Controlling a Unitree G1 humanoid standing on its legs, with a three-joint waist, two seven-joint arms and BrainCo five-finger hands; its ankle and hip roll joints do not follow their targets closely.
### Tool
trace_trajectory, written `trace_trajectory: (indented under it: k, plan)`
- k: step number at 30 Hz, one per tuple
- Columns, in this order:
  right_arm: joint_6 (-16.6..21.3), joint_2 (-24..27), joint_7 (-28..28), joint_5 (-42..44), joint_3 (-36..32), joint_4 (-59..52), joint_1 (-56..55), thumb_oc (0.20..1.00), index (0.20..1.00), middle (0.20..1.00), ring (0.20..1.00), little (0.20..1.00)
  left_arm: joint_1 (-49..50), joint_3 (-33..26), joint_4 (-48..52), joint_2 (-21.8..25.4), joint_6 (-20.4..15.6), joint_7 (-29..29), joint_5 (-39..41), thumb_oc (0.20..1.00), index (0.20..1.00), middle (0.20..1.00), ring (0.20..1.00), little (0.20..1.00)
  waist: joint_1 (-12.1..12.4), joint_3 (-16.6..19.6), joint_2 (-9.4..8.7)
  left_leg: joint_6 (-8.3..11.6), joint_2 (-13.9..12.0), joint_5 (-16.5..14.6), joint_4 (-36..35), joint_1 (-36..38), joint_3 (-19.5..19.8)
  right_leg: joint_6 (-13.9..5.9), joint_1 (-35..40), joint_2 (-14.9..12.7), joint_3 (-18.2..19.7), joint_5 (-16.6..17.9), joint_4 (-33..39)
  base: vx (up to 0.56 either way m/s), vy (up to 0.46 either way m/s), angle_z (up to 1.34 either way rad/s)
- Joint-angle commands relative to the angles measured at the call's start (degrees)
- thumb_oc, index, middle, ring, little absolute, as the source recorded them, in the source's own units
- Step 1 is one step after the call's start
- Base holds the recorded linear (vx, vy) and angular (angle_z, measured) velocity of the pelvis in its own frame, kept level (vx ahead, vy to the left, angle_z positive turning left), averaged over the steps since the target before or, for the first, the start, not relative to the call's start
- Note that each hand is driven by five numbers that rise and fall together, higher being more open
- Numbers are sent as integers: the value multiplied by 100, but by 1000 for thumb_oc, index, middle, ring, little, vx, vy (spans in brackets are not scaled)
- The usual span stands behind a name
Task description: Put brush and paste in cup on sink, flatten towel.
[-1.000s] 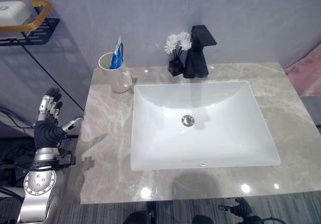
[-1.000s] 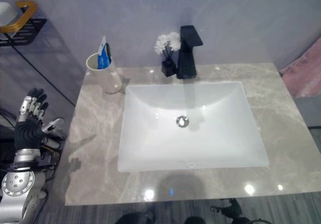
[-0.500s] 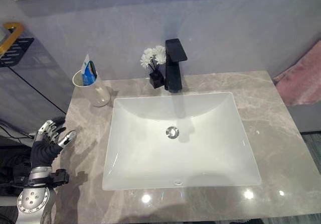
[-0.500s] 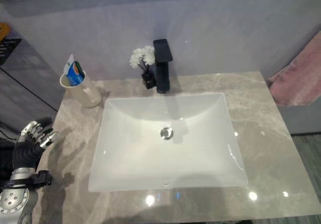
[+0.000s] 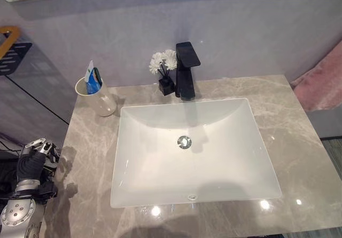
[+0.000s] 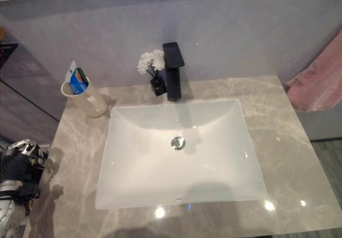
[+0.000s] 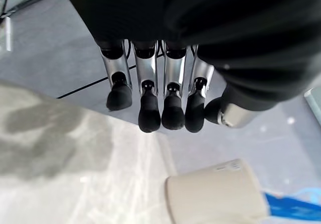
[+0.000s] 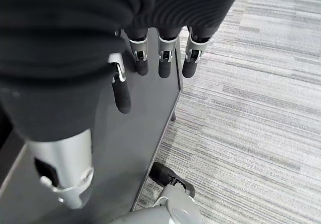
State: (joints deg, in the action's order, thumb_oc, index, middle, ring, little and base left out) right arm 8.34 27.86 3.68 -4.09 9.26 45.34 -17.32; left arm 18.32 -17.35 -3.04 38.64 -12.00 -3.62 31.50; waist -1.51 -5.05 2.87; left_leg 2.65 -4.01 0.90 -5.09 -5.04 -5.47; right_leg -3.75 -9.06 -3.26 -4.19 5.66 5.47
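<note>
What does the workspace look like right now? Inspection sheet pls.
Surface: grey marble counter around a white basin, dry as far as seen.
Job's things: cream cup at the counter's back left holds a blue toothpaste tube; no brush discernible; pink towel bunched at the right edge.
Clutter: white flowers in a small black vase beside the black faucet.
Robot hands: left robot hand off the counter's left edge, empty; right robot hand over grey floor, empty.
Cables: thin black ones off the counter's left edge, near the left robot hand.
Surroundings: grey wall, black wall shelf.

I saw the counter [image 5: 299, 136] bare along its right and front edges; cup [image 5: 100, 100], flower vase [image 5: 166, 84] and faucet [image 5: 186, 77] lined its back edge.
</note>
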Motion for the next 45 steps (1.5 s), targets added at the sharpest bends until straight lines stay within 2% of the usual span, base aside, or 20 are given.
trace_trajectory:
  k: [1, 22, 30, 37, 45]
  plan:
    - [256, 117, 74, 128, 93, -307, 658, 1000, 1000, 1000, 1000, 1000, -570, -228, -184, 474, -213, -150, 172, 200, 200, 200, 200, 200, -148, -191, -185, -115, 396, -70, 44, 9, -137, -427, 422, -220, 120, -439, -123, -81, 17, -8]
    - [287, 260, 181, 314, 352, -462, 1047, 1000, 1000, 1000, 1000, 1000, -2036, 455, -881, 1139, -216, -401, 188, 200, 200, 200, 200, 200, -312, -634, -279, -53, 335, 92, 25, -681, -220, -428, -376, -172, 381, -230, -118, -22, 1, -6]
    - [306, 224, 211, 349, 436, -397, 1165, 1000, 1000, 1000, 1000, 1000, -2282, 641, -502, 1211, -243, -421, 72, 200, 200, 200, 200, 200, -327, -712, -282, -42, 315, 95, 46, -749, -229, -393, -527, -138, 428, -270, -231, 1, -6, -2]
    - [319, 227, 197, 323, 408, -358, 1104, 1000, 1000, 1000, 1000, 1000, -1994, 536, -136, 1169, -258, -337, 87, 200, 200, 200, 200, 200, -295, -710, -245, -34, 311, 80, 54, -691, -225, -365, -517, -112, 445, -328, -282, 0, 0, 0]
    - [329, 267, 75, 197, 346, -347, 963, 1000, 1000, 1000, 1000, 1000, -1202, 160, -42, 828, -112, -206, -288, 200, 200, 200, 200, 200, -206, -551, -178, -14, 308, 48, 22, -446, -156, -331, -226, -109, 332, -400, -201, 0, 0, 0]
